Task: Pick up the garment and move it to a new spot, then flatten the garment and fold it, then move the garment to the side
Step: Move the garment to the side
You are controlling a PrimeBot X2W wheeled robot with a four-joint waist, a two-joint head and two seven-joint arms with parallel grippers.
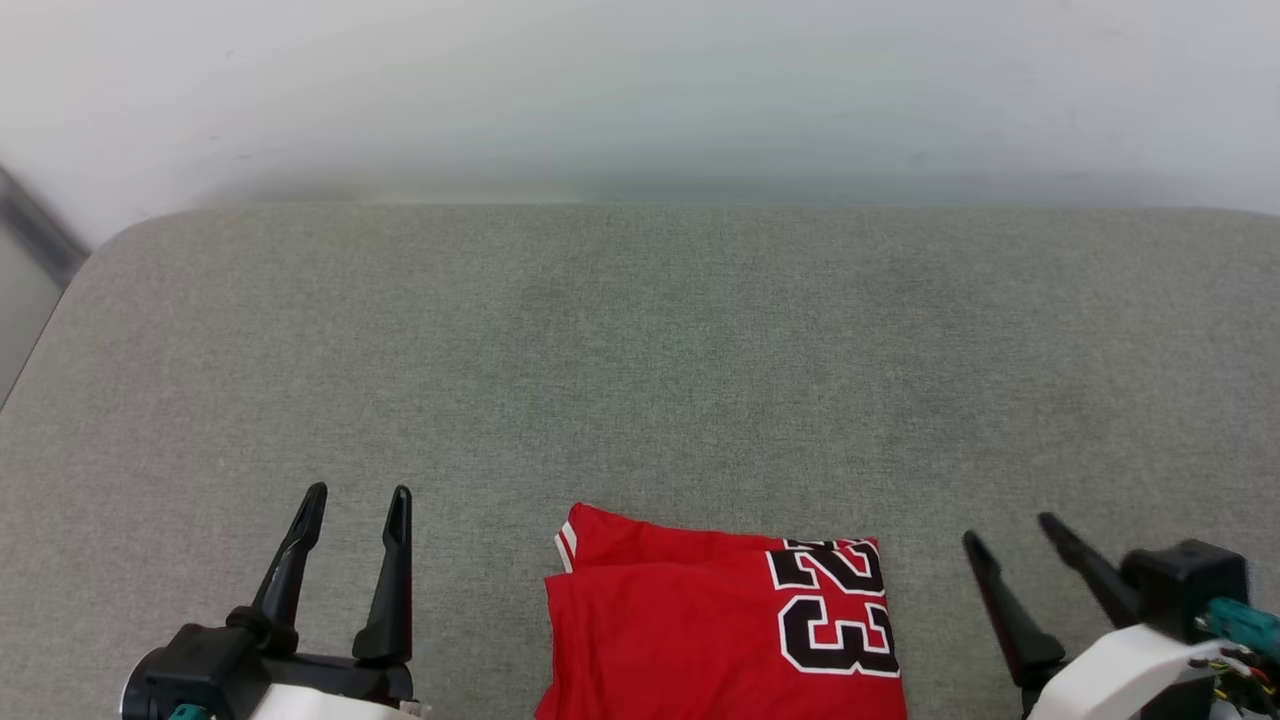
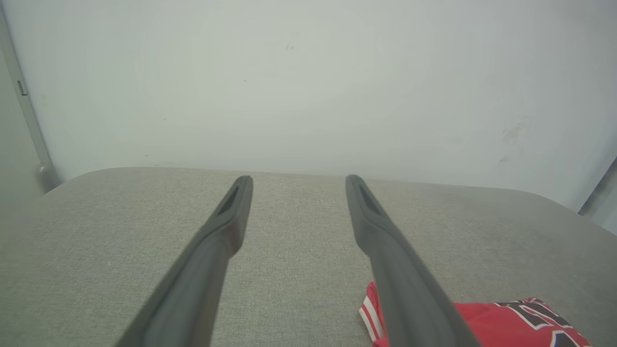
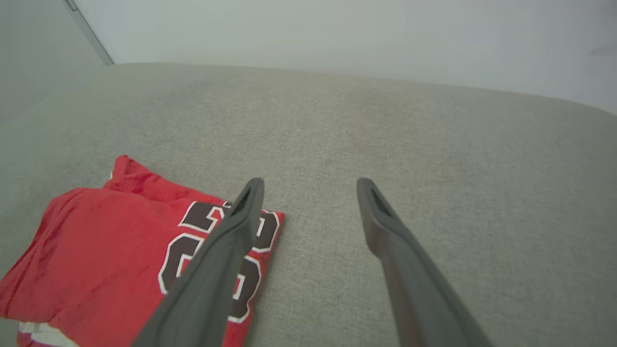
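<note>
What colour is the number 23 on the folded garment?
Black with a white outline, on the red garment. The head view shows it best.

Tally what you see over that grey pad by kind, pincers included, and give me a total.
Garments: 1, the red 23 jersey, folded.
Pincers: 2, the left pincer and the right pincer, both open.
Total: 3.

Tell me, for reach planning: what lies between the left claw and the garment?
Only bare grey fabric surface, per the head view; left claw and garment lie apart.
</note>
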